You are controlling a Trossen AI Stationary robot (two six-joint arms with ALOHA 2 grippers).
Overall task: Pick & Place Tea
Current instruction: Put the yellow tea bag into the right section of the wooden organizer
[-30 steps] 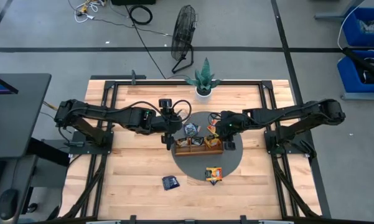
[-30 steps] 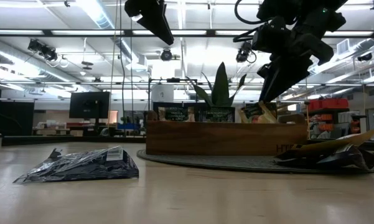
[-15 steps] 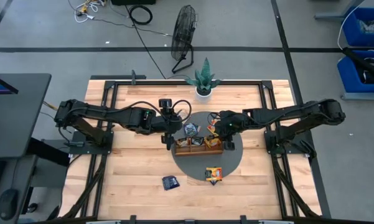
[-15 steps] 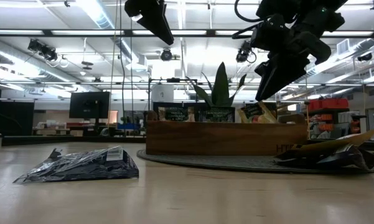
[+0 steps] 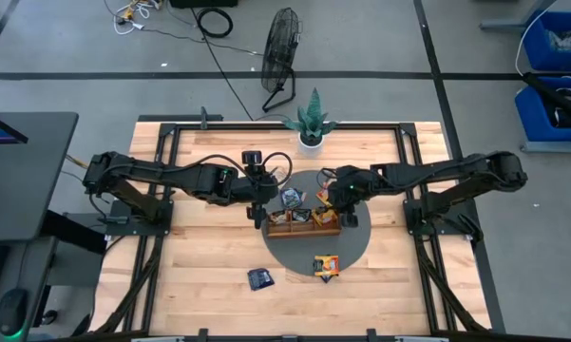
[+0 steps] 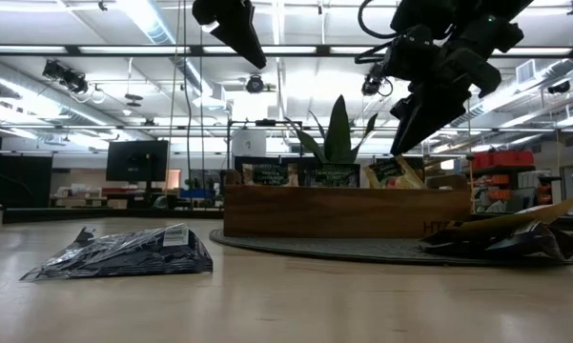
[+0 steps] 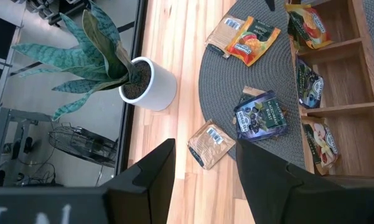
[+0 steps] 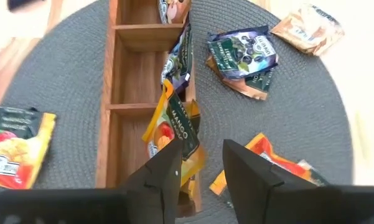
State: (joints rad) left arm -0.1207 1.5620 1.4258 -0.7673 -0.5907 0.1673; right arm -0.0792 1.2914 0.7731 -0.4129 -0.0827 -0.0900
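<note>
Light wooden slatted table (image 5: 209,256) carries a round dark grey woven mat (image 5: 356,249) near its middle, with a brown wooden three-compartment tray (image 5: 303,226) on the mat. White pot with a spiky green plant (image 5: 312,122) stands at the table's far edge. Left gripper (image 5: 257,211) hangs above the tray's left end, fingers (image 7: 150,177) spread, nothing between them. Right gripper (image 5: 342,202) hangs over the tray's right end, fingers (image 8: 166,172) spread apart with a narrow gap, empty. Tea: orange-yellow mango sachet (image 8: 172,127) leans tilted against the tray's wall, sticking up out of the right compartment; dark blue sachet (image 8: 180,57) stands in the middle compartment; pale whitish sachet (image 7: 320,139) in the left one. Dark blue blueberry sachet (image 8: 243,51) lies on the mat just behind the tray. Orange-yellow sachet pair (image 5: 326,265) lies at the mat's near edge. Dark blue loose sachet (image 5: 260,278) lies on bare wood toward the table's near edge, off the mat. Brown-backed sachet (image 7: 211,143) sits face down straddling the mat's far edge.
</note>
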